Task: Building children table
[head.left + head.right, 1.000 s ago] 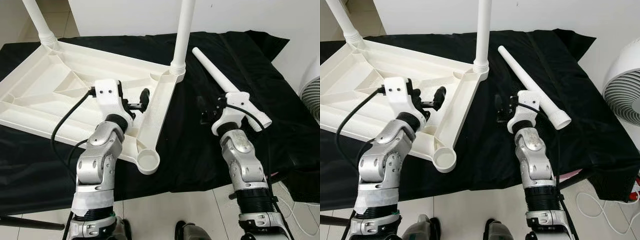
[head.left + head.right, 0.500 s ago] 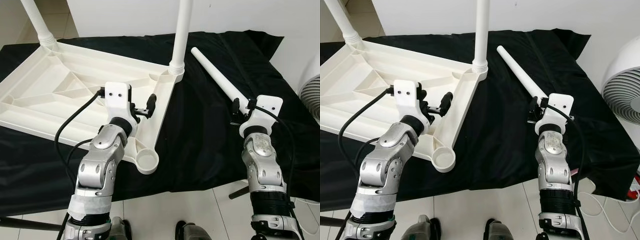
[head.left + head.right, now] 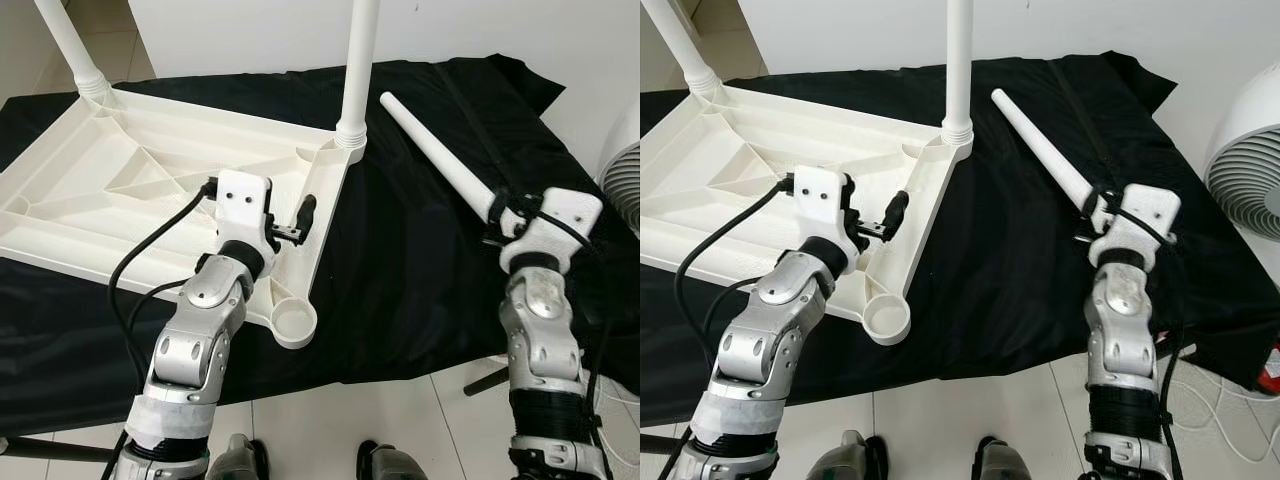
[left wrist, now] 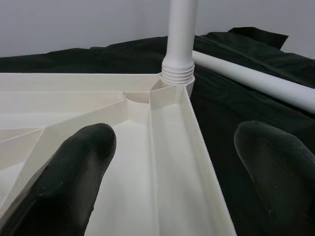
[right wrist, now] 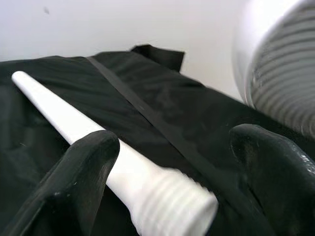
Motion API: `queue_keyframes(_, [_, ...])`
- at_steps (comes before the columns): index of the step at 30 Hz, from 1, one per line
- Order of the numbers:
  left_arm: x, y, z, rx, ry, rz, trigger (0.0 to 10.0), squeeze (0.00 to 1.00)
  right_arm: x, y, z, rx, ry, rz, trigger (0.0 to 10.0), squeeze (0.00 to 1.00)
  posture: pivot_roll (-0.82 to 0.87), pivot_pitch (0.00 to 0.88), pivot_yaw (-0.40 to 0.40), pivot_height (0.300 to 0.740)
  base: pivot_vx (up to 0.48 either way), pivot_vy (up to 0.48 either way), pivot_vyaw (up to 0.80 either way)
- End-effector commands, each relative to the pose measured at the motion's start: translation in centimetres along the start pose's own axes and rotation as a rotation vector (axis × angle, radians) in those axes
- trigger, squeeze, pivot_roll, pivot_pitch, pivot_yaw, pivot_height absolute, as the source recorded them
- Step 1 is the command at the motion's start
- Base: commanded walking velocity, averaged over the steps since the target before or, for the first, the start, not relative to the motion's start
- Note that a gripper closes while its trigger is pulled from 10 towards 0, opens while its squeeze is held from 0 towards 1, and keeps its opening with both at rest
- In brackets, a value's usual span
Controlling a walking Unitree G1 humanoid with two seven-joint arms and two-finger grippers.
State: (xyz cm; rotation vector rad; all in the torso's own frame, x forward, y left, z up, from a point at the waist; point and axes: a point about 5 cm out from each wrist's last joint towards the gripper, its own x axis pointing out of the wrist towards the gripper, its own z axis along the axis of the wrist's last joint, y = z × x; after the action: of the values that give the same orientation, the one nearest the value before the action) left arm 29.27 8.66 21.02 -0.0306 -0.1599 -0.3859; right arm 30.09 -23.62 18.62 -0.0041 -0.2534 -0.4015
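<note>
Upturned white tabletop (image 3: 120,190) with 2 legs (image 3: 357,70) fitted lies on the black cloth (image 3: 400,260). Left pincer (image 4: 172,167) hangs spread over its rim; right pincer (image 5: 167,162) spread around the loose leg (image 3: 440,165)'s threaded end

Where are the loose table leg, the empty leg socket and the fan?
loose table leg (image 3: 440,155), left eye view, mid shaft.
empty leg socket (image 3: 294,323), left eye view, near rim.
fan (image 3: 1248,170), right eye view, front grille.
</note>
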Motion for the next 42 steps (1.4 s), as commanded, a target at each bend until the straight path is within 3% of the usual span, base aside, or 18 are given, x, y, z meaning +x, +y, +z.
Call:
queue_keyframes(1, [-0.2, -0.7, 0.0, 0.005, -0.007, -0.121, 10.0, 0.0, -0.7, 0.1, -0.6, 0.064, 0.026, 0.005, 10.0, 0.0, -0.1, 0.167, 0.076, 0.74, 0.0, 0.0, 0.0])
queue_keyframes(2, [-0.2, -0.6, 0.0, 0.009, -0.005, -0.122, 10.0, 0.0, -1.3, 0.3, -0.9, 0.114, 0.031, 0.016, 10.0, 0.0, -0.1, 0.168, 0.078, 0.74, 0.0, 0.0, 0.0])
queue_keyframes(8, [-0.4, -0.6, 0.0, 0.014, -0.005, -0.121, 10.0, 0.0, -2.3, 0.6, -1.1, 0.194, 0.033, 0.031, 10.0, 0.0, -0.1, 0.167, 0.081, 0.74, 0.0, 0.0, 0.0])
queue_keyframes(14, [-0.3, -0.4, 0.0, 0.015, -0.007, -0.113, 10.0, 0.0, -2.6, 1.4, -1.4, 0.305, 0.062, 0.102, 10.0, 0.0, -0.1, 0.164, 0.084, 0.74, 0.0, 0.0, 0.0])
queue_keyframes(25, [-0.1, -0.3, 0.3, 0.022, -0.014, -0.111, 10.0, 0.0, -2.3, 0.5, -2.0, 0.361, 0.094, 0.077, 10.0, 0.0, -0.1, 0.171, 0.091, 0.74, 0.0, 0.0, 0.0])
queue_keyframes(42, [0.0, -0.2, 0.2, 0.014, -0.006, -0.1, 10.0, 0.0, -2.9, 0.1, -1.2, 0.424, 0.02, 0.059, 10.0, 0.0, -0.1, 0.167, 0.092, 0.74, 0.0, 0.0, 0.0])
